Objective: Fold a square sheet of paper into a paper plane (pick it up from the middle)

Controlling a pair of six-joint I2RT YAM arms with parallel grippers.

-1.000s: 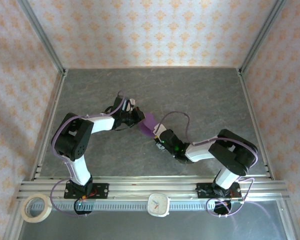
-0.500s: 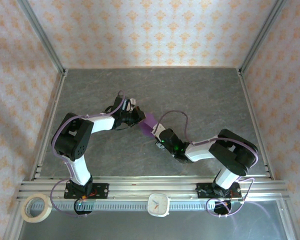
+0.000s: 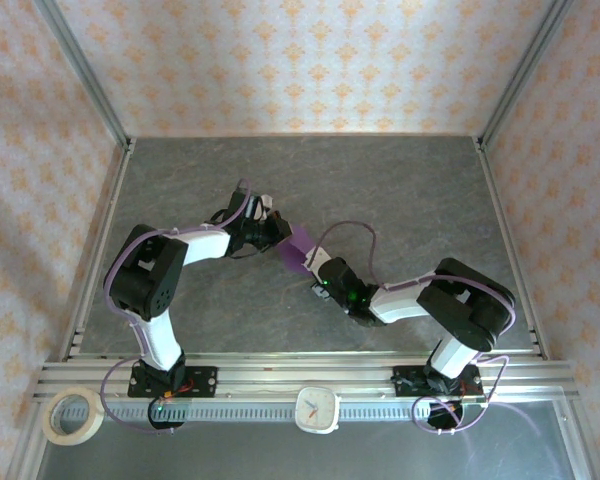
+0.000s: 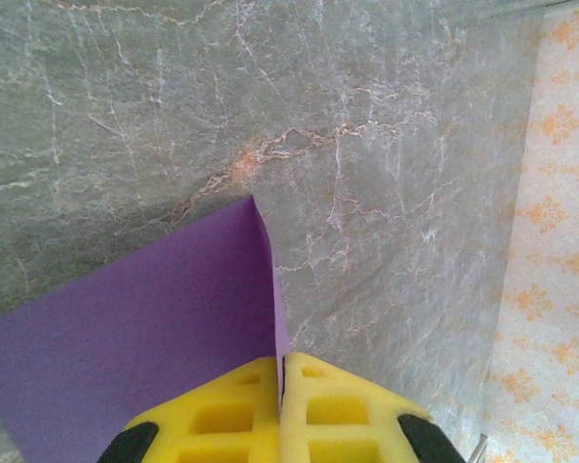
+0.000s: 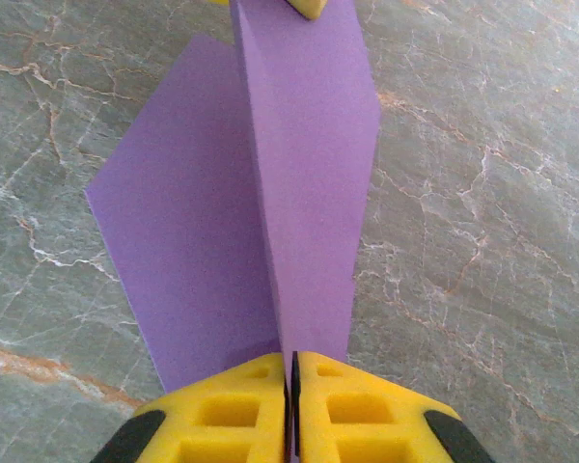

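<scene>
**Setting.** A grey marbled table stands inside an aluminium frame, with patterned orange-and-cream wallpaper on three sides. All positions below are given relative to the square sheet of paper, which sits near the middle of the table, between the two wrists.

**Holding.**
- The left gripper is at the sheet's far-left end. In its wrist view the yellow pads are pressed together with a purple edge running into the seam between them, so it is pinching the sheet.
- The right gripper is at the opposite, near-right end. Its pads meet on the raised fold, so it is likewise clamped on the paper.

**Reason for the arrangement (judgement).** The sheet is creased lengthwise. One panel stands up as a ridge and the other slopes down toward the table on the ridge's left. Gripping both ends of the ridge appears intended to keep the crease taut and straight for sharpening or for the next fold. The sheet is not yet a dart; there is no pointed nose.

**Obscured or uncertain.**
- From above, the wrists cover most of the sheet and leave one small purple patch in sight.
- How deep the paper sits in either pinch is hidden by the pads.
- Whether the lower panel rests on the table or hangs just above it cannot be told.
- Both wrist views cut off the rear of the pads.

**Other items.** A tape roll and a small clock lie well apart from the sheet, on the near rail.
</scene>
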